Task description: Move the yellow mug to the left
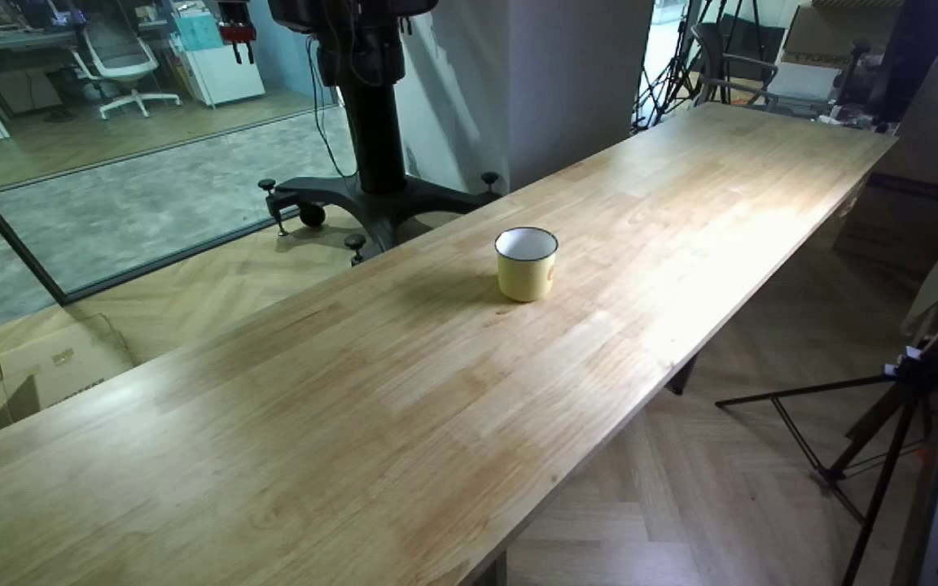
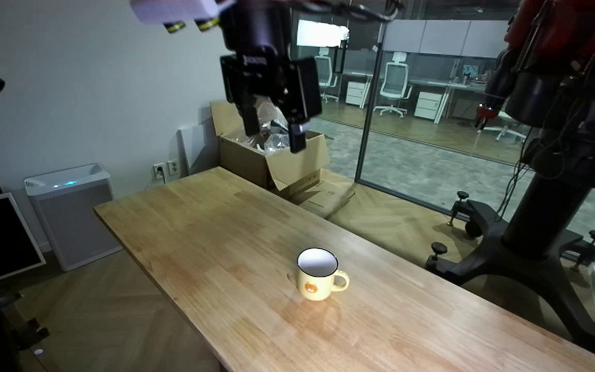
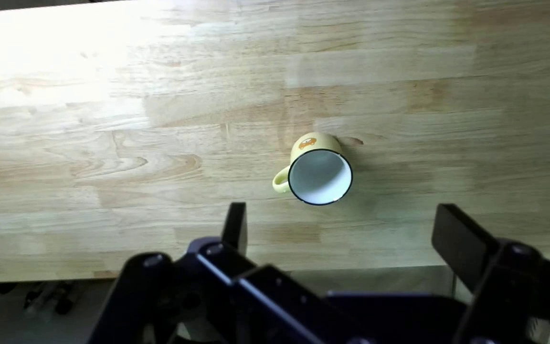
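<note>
The yellow mug stands upright on the long wooden table. It is pale yellow with a dark rim line, a white inside and a small orange picture. It shows in both exterior views [image 1: 524, 275] [image 2: 312, 281] and in the wrist view [image 3: 320, 176]. Its handle points to the left in the wrist view and is hidden in an exterior view. My gripper [image 2: 273, 135] is open and empty, high above the table and apart from the mug. In the wrist view its fingers [image 3: 342, 227] are spread wide, below the mug in the picture.
The wooden table [image 1: 298, 407] bears the mug; its long edges show in the wrist view. A black stand [image 1: 379, 138] on a wheeled base, carrying another machine, stands beside the table. An open cardboard box [image 2: 246, 160] stands at the table's far end. A tripod [image 1: 909, 374] stands nearby.
</note>
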Available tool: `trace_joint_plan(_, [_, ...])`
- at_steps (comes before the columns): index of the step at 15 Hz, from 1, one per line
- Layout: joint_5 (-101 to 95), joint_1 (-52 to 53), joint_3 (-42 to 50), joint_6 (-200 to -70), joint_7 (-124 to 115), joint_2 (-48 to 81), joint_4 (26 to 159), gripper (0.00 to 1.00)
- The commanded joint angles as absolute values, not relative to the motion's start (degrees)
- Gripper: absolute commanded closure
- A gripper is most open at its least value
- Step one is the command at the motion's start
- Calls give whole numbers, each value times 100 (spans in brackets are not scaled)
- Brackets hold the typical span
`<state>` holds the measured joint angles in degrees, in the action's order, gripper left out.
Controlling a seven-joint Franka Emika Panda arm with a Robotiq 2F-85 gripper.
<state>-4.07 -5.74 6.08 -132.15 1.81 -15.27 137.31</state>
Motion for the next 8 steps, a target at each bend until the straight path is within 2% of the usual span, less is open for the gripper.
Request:
trace_joint_plan(1, [-73, -608, 782, -13075, 346, -48, 12674, 0])
trace_joint_plan(5, [-385, -657, 758, -12958, 30, 1147, 11894, 0])
trace_joint_plan(8, [-380, -673, 754, -13172, 117, 1098, 12124, 0])
